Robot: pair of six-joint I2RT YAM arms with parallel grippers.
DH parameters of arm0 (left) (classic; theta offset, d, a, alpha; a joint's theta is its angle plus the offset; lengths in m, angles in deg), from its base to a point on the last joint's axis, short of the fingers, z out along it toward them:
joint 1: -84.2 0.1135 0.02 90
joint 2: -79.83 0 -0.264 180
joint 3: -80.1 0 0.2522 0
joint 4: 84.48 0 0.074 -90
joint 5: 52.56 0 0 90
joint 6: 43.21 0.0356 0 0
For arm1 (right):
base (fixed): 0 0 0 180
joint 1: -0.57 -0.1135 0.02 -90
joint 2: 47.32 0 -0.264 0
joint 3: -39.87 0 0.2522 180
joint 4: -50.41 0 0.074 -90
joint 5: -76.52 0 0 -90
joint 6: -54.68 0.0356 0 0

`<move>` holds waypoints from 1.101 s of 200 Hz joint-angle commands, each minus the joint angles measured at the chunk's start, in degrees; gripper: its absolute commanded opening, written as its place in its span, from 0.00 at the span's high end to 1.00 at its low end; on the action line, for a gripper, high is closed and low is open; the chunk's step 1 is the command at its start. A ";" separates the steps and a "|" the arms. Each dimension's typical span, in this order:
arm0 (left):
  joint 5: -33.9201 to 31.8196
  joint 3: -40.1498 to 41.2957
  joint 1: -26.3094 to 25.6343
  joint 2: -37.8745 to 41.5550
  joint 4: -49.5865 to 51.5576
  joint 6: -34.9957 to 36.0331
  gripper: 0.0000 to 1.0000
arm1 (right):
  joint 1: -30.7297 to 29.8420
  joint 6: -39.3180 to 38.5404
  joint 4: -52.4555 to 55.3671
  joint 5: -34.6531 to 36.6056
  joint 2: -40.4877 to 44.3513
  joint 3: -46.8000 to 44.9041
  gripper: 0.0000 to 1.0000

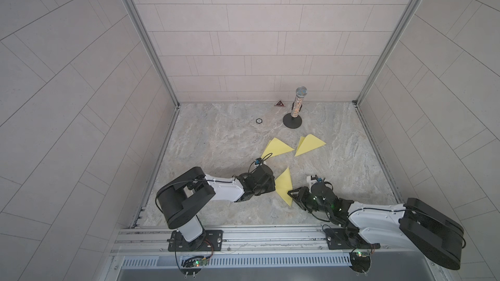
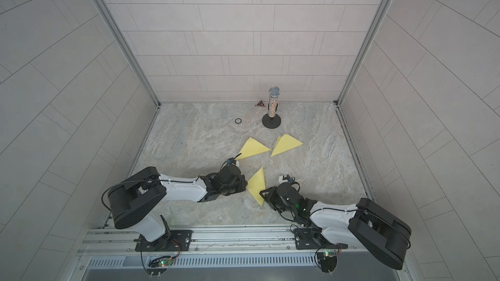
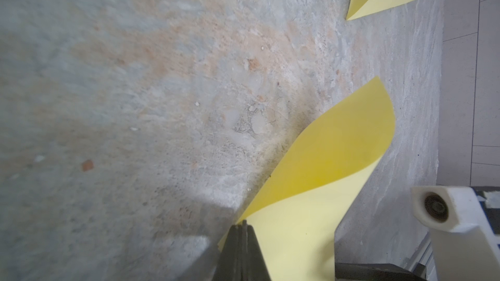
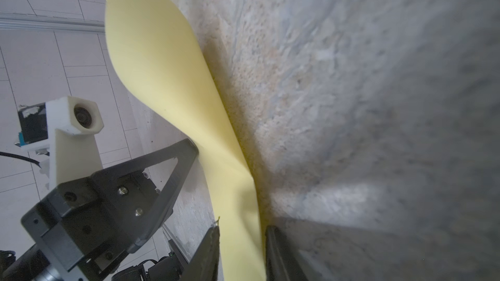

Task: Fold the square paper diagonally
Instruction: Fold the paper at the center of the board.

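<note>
In both top views the yellow paper (image 1: 284, 185) (image 2: 257, 185) shows as a folded triangle between my two grippers, near the table's front. My left gripper (image 1: 273, 185) (image 2: 245, 185) meets its left edge. In the left wrist view that gripper (image 3: 242, 224) is shut on a corner of the paper (image 3: 311, 171), which curls up off the table. My right gripper (image 1: 290, 193) (image 2: 262, 193) is at the paper's right corner. In the right wrist view the right gripper (image 4: 243, 227) is open, its jaws apart on either side of the paper (image 4: 162, 77).
Two more folded yellow triangles (image 1: 278, 148) (image 1: 308, 144) lie farther back on the marbled table (image 1: 216, 141). A glittery microphone on a black round stand (image 1: 297, 104), a small red triangle (image 1: 280, 103) and a small ring (image 1: 259, 121) sit near the back wall.
</note>
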 commanded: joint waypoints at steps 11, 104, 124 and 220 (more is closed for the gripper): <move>-2.96 2.80 0.18 -3.37 13.73 0.49 1.00 | -1.07 0.28 9.76 3.34 2.33 -1.04 0.65; -3.01 2.83 0.21 -3.30 13.71 0.49 1.00 | -3.53 2.13 1.56 3.25 -3.64 -1.04 0.65; -3.09 2.88 0.21 -3.30 13.71 0.45 1.00 | -4.24 2.77 -0.80 3.16 -4.94 -1.03 0.66; -3.09 2.75 0.21 -3.32 13.86 0.49 1.00 | -7.42 6.46 -0.34 5.75 -6.04 -1.16 0.89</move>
